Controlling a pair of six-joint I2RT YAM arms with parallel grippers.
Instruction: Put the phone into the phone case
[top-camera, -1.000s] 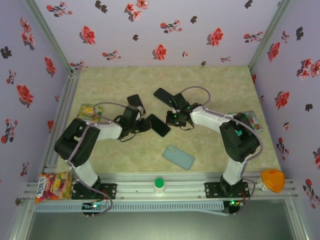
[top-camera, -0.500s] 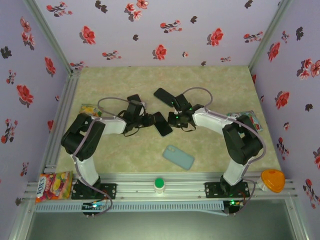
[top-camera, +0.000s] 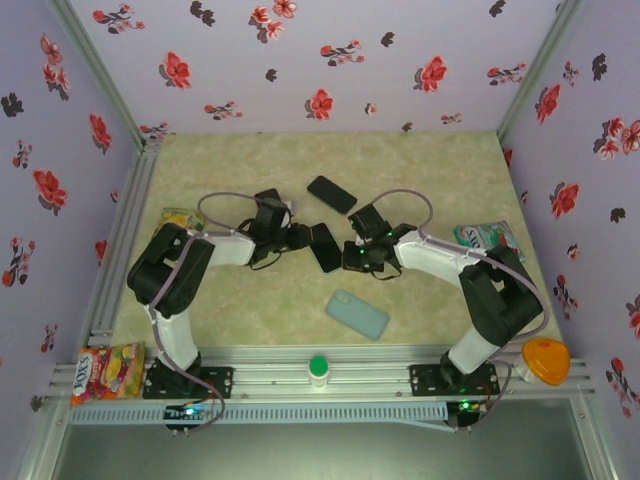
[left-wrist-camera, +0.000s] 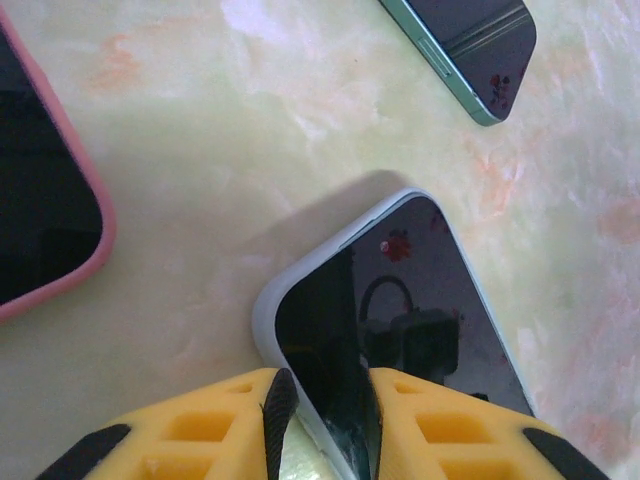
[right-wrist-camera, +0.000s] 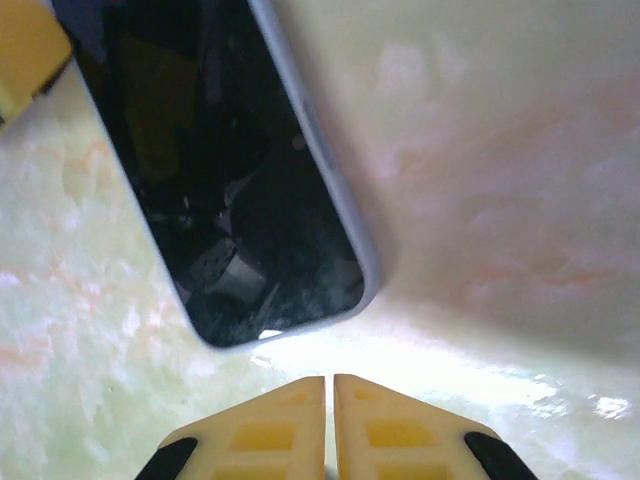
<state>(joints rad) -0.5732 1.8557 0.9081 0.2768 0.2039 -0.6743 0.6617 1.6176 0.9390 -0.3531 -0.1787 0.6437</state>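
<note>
Your left hand (left-wrist-camera: 322, 398) pinches the phone (left-wrist-camera: 410, 300). Your right hand (right-wrist-camera: 329, 388), closed tight, holds nothing. A bag (top-camera: 108, 371) reads "XOX".

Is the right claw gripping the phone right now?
No, in the right wrist view the right claw is shut with nothing in it, and the phone lies just beyond its tips.

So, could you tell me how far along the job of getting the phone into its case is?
Early on. Done: the left claw grips one edge of the grey-rimmed phone. In hand: the right claw sits shut and empty beside the phone's far end. Left: the teal phone case lies apart on its own, with no phone in it.
</note>
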